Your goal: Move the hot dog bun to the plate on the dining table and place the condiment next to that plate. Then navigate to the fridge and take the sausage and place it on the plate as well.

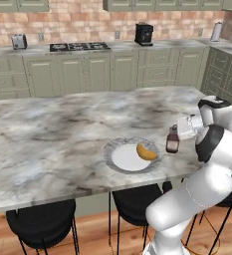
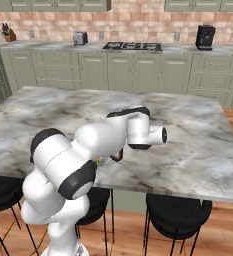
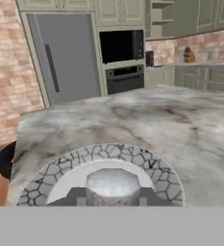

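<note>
Marble top: the dining table is seen as a grey-white veined island, with black stools tucked under its near edge.
Plate: the plate, white in the centre with a grey speckled rim, is set near the table's near edge, towards the robot's side.
Bun: the hot dog bun is laid on the right part of the plate, golden-yellow and curved.
Condiment: the condiment, a dark reddish-brown bottle with a pale label, is held upright just beside the plate's right rim; whether its base is resting on the marble cannot be told.
Gripper: the gripper is seen at the bottle's neck and cap, its fingers narrowed around them (in the hand view the bottle's cap sits between the two finger tips, the plate's rim behind it).
Handling, judged: the bottle is probably rigid, smooth and top-heavy when held by the neck, so a tilt on release could tip it; a hold lower on the body would be steadier.
Fridge: the fridge is seen in the hand view past the far end of the table, grey door closed.
Progress, judged: bun placed, condiment nearly placed, sausage step not yet begun.
</note>
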